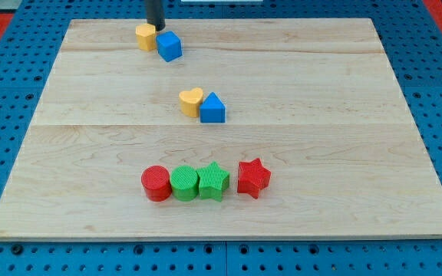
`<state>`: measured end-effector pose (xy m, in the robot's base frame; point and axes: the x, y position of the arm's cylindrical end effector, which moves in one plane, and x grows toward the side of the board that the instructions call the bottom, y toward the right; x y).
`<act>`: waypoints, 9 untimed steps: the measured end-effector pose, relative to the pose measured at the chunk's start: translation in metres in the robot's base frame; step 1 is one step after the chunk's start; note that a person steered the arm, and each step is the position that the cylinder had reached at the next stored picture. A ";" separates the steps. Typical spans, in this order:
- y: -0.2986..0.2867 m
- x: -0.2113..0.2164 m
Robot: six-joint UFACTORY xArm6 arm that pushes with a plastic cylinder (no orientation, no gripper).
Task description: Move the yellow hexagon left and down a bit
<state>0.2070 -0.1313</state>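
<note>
At the far left of the table (359, 153), my tip (155, 28) sits right behind the yellow hexagon (145, 37), at the spot where that block meets the blue cube (169, 46). The rod comes down from the top edge, and its lower end looks to be touching or nearly touching the far right corner of the hexagon; I cannot tell which. The end effector is a plain rod with nothing that opens or closes, so it is grasping nothing. The blue cube lies just right of the hexagon and slightly nearer, the two blocks touching. Around the middle of the table a yellow heart (191, 101) rests against a blue triangular block (212, 108) on its right. Nearer to me runs a row: a red cylinder (156, 183), a green cylinder (183, 183) and a green star (214, 182), packed side by side, then a red star (253, 178) just right of them with a small gap.
</note>
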 end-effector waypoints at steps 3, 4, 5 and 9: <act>-0.026 0.000; -0.026 0.003; -0.026 0.018; -0.010 0.125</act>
